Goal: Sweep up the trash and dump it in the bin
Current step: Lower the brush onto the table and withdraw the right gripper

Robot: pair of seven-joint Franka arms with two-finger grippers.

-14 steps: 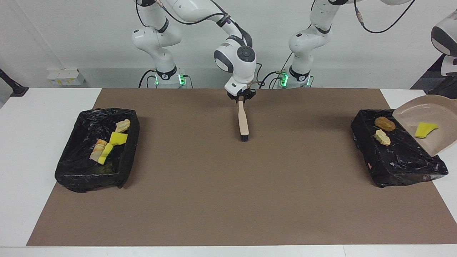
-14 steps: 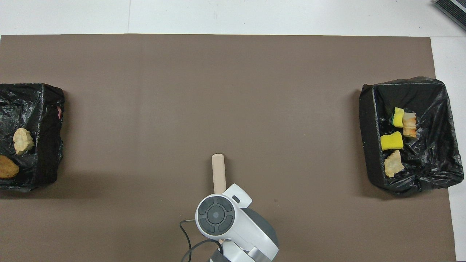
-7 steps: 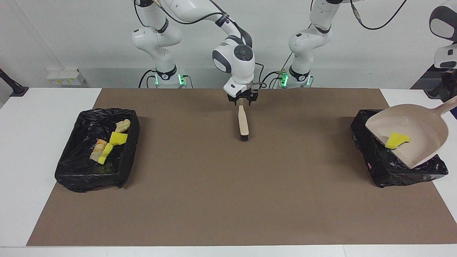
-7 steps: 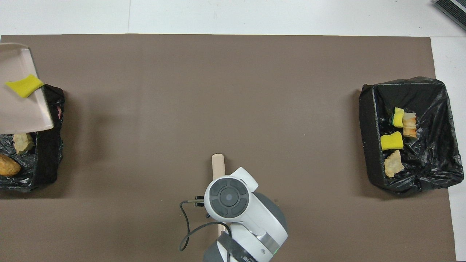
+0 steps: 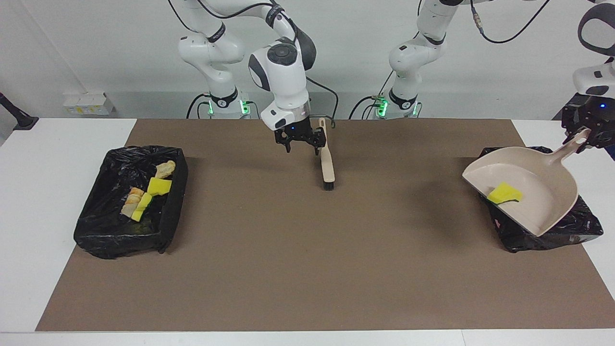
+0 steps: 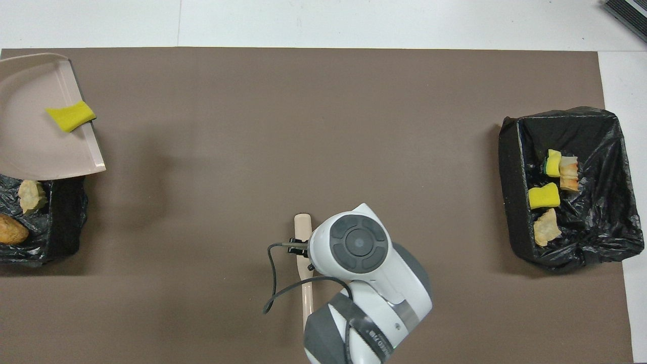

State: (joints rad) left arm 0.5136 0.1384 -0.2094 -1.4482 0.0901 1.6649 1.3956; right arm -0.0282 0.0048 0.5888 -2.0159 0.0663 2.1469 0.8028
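We see the brown mat (image 5: 307, 269) filling most of the frame. At its middle-left edge sits one black-lined bin (image 5: 129, 202) with scraps in it; at the right edge a second bin (image 5: 543, 226) lies under the beige dustpan (image 5: 528, 192). The left gripper (image 5: 585, 130), clamped on the dustpan's handle at upper right, tilts the pan so its open lip points toward the frame's centre, and one yellow sponge chunk (image 5: 504, 193) rests near that lip, apparently over the bin's edge. The brush (image 5: 327, 163) lies upper centre, long axis top to bottom, bristles lowest. The right gripper (image 5: 300, 139), jaws spread and empty, hangs just beside its handle.
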